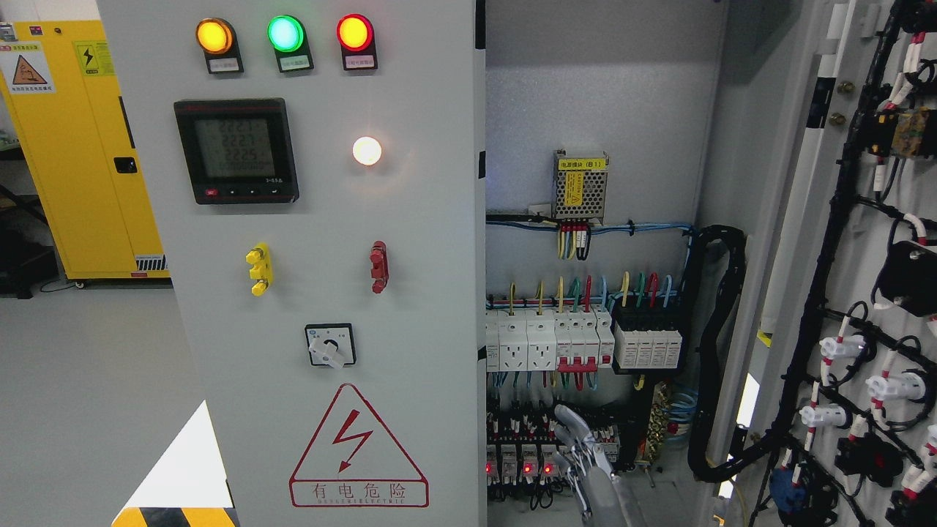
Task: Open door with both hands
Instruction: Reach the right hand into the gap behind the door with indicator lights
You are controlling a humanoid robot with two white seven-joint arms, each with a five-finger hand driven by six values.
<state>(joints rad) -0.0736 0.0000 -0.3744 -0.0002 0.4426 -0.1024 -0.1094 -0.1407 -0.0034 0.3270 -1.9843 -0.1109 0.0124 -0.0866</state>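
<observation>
A robot hand (585, 461) rises from the bottom edge right of the middle; the right arm carries it. Its fingers are loosely spread, holding nothing, in front of the relays (520, 461). Far to its right stands the opened cabinet door (827, 307), wiring showing. To its left, the closed door (410, 293) bears a warning triangle (357, 448) reading "有电危险".

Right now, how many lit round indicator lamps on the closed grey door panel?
4: amber round lamp, green round lamp and red round lamp in a row along the top, plus a white round lamp right of the black meter.
</observation>
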